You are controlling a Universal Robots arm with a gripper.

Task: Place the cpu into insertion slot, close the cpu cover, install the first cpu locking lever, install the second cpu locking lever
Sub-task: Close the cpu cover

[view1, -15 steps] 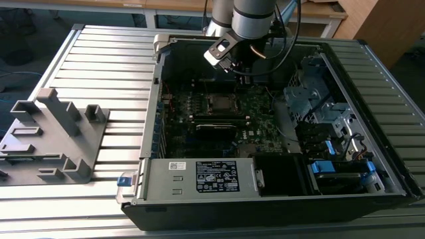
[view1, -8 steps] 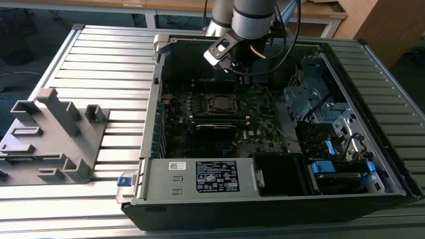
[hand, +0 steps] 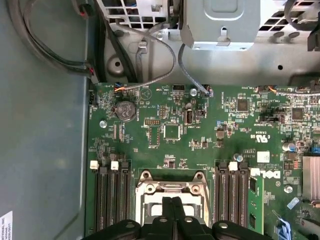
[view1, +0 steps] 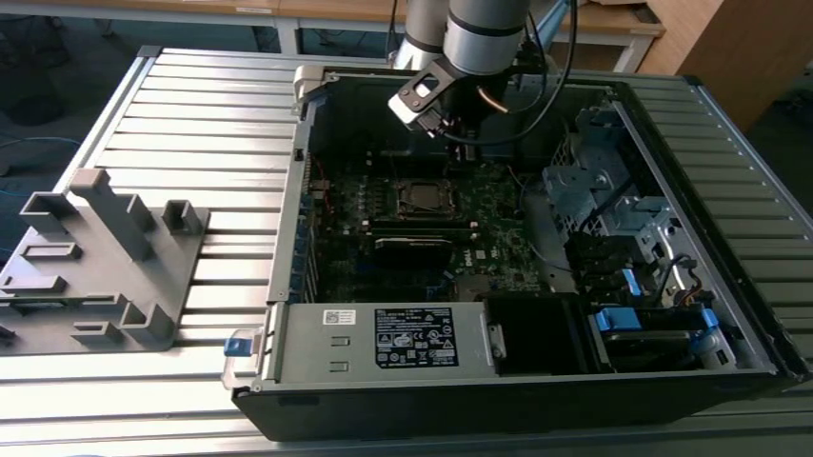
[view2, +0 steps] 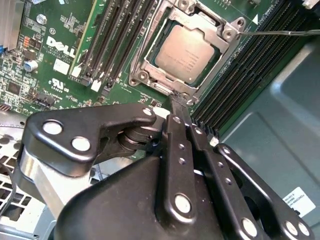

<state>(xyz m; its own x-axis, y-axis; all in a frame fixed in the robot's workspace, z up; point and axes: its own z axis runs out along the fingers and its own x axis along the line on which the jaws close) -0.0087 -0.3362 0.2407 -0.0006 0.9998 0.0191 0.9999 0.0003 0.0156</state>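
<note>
My tool is pressed together and holds nothing, its tip just at the edge of the cpu cover. The cover looks down around the cpu, which sits in the socket. A thin locking lever stands free, so I judge levering is the job: push on the rod alone, low and steady, clear of the memory slots. The second wrist view gives me chip and rod, the first wrist view the grey metal cage beyond, and the exterior view the case on the worktop.
</note>
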